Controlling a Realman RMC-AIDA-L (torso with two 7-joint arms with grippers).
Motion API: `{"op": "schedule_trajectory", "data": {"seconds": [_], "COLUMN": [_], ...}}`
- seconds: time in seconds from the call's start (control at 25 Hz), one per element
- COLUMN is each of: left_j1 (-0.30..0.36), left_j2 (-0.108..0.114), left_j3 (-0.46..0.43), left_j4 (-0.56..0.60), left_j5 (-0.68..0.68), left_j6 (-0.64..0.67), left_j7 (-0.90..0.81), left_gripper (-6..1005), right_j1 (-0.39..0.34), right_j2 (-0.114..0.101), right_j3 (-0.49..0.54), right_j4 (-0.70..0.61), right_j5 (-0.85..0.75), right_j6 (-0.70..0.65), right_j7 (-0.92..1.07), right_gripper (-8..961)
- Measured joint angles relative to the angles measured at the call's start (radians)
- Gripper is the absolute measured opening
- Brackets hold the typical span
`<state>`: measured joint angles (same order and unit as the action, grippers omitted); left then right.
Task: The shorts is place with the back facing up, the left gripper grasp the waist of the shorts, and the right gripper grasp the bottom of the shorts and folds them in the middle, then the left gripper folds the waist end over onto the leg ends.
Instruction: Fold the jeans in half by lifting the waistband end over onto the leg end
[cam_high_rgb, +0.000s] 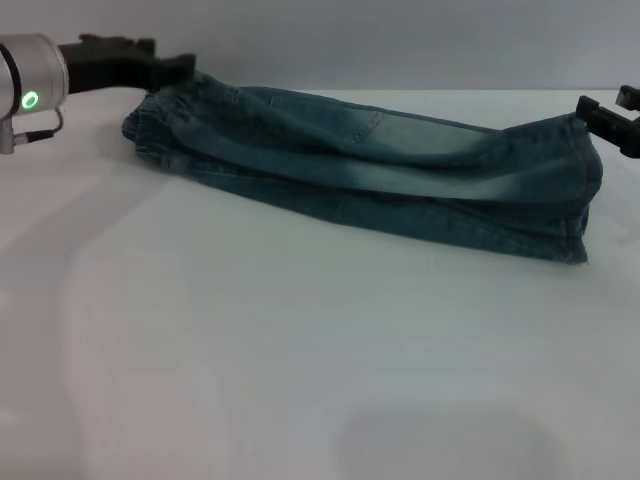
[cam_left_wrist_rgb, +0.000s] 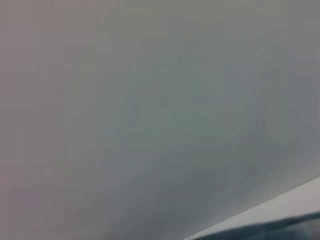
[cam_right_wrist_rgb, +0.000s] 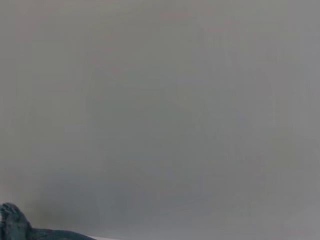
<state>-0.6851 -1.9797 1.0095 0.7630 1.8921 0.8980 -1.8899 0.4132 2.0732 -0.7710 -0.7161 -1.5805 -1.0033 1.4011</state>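
The faded blue denim shorts (cam_high_rgb: 380, 165) lie across the far part of the white table (cam_high_rgb: 300, 380), doubled lengthwise into a long band. The puckered waist (cam_high_rgb: 160, 115) is at the left and the leg ends (cam_high_rgb: 580, 190) at the right. My left gripper (cam_high_rgb: 170, 68), a black claw on a silver arm with a green light, is part open just above the waist's upper edge. My right gripper (cam_high_rgb: 598, 120) is part open beside the upper corner of the leg ends at the right border. The top layer lies between the two. A sliver of the shorts (cam_left_wrist_rgb: 280, 227) shows in the left wrist view. The right wrist view catches only a bunched edge of the denim (cam_right_wrist_rgb: 15, 227).
The white table top reaches from the shorts to the near edge of the head view. A grey wall (cam_high_rgb: 400, 40) rises behind the table. Both wrist views are filled mostly by plain grey surface.
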Motion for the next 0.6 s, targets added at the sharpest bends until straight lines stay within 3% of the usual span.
{"op": "schedule_trajectory", "data": {"seconds": [0.16,0.2,0.32,0.36,0.48,0.6], "left_j1": [-0.003,-0.006,-0.007,-0.008,-0.015,-0.038], "left_j2": [-0.008,-0.037,-0.047,-0.061,-0.062,-0.050], "left_j3": [0.001,0.005,0.004,0.003,0.001,-0.005], "left_j4": [-0.003,-0.009,-0.010,-0.012,-0.028,-0.079], "left_j5": [0.069,0.187,0.211,0.243,0.260,0.264], "left_j6": [-0.056,-0.174,-0.209,-0.260,-0.277,-0.285], "left_j7": [0.007,0.014,0.014,0.017,0.019,0.019], "left_gripper": [605,602,599,598,594,591], "right_j1": [-0.001,-0.003,-0.008,-0.011,-0.025,-0.040], "right_j2": [0.002,0.002,0.002,0.002,0.002,0.002], "right_j3": [0.000,-0.001,0.002,0.004,0.004,-0.001], "right_j4": [0.005,0.006,0.015,0.016,0.017,0.020], "right_j5": [0.004,0.008,0.025,0.031,0.050,0.079], "right_j6": [-0.019,-0.024,-0.045,-0.053,-0.072,-0.092], "right_j7": [0.000,0.000,-0.001,-0.001,-0.006,-0.047], "right_gripper": [652,652,652,652,652,652]}}
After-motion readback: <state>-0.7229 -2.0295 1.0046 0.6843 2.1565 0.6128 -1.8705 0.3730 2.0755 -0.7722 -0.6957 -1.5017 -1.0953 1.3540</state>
